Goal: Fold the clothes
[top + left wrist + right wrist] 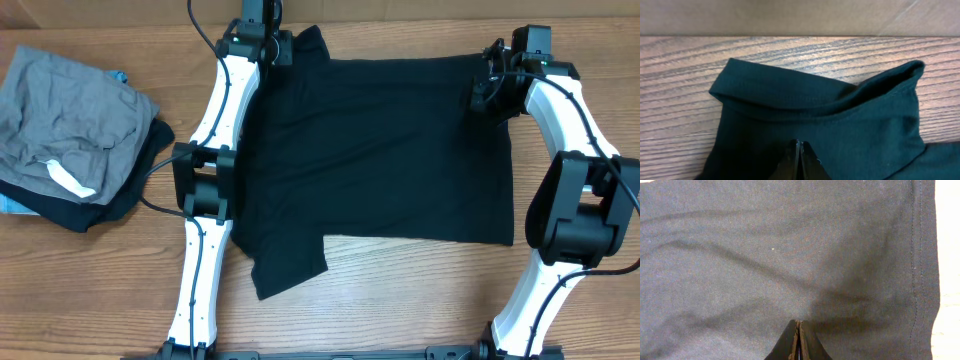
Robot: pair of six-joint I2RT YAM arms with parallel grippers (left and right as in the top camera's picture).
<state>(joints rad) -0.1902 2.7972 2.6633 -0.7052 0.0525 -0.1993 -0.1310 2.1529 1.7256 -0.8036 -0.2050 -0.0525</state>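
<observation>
A plain black short-sleeved T-shirt (380, 150) of soft fabric lies spread flat on the brown wood-grain desk (400, 300) between the arms. The left hand (287, 46) is closed and empty above its far sleeve, and the right hand (486, 96) is closed and empty above the cloth near the far hem corner. A grey garment (70, 110) is heaped well apart at the left edge

Three garments on one wood-grain desk (400, 290) — one plain black short-sleeved T-shirt of soft fabric (400, 150), one crumpled grey garment with a white label (70, 110), one dark garment (125, 192) under it. Two white jointed arms — left arm (200, 270), right arm (570, 110). Two black pincers: left pincer (798, 150), right pincer (798, 330).
</observation>
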